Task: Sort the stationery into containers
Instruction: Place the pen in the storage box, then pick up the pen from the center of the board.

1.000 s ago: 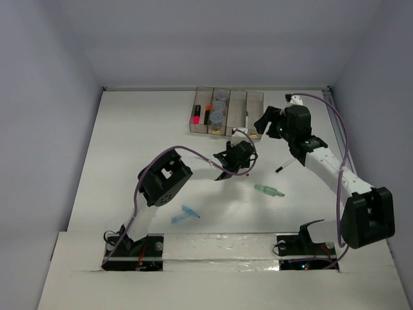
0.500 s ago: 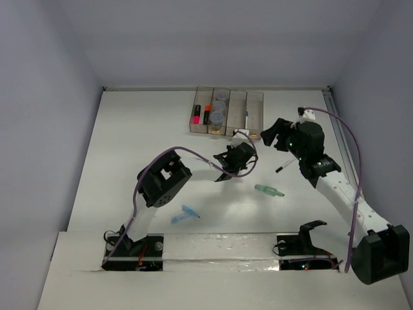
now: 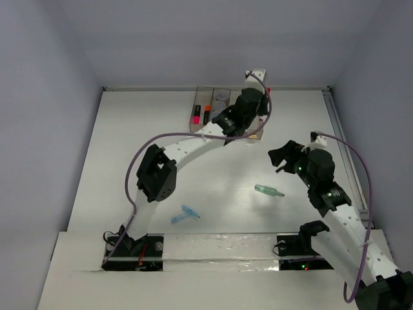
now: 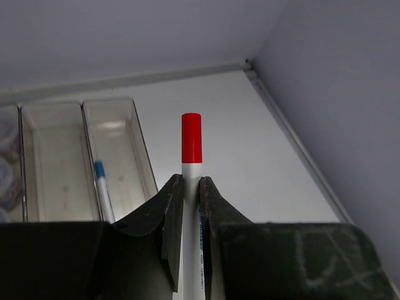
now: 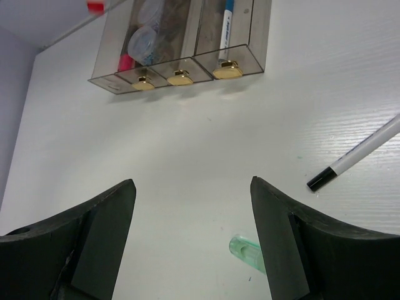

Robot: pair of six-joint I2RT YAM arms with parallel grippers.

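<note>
My left gripper [image 4: 192,181] is shut on a thin white pen with a red cap [image 4: 192,139], held out over the far right end of the four clear bins [image 4: 134,134]. A blue-capped pen [image 4: 102,187] lies in the rightmost bin. In the top view the left gripper [image 3: 248,106] hangs over the bins [image 3: 201,115], which hold pink [image 3: 195,119] and orange [image 3: 207,116] markers. My right gripper [image 5: 192,184] is open and empty above the table, near a green piece [image 5: 247,251] and a black-capped white pen [image 5: 357,155].
A light-blue piece [image 3: 186,214] lies on the table near the left arm's base. The green piece [image 3: 268,191] lies mid-table. The bins [image 5: 181,62] show gold knobs and a jar [image 5: 147,40] in the right wrist view. Walls enclose the table on three sides.
My left arm has swung from mid-table up and back over the bins, carrying the red-capped pen. My right arm has pulled back from the bins toward the near right.
</note>
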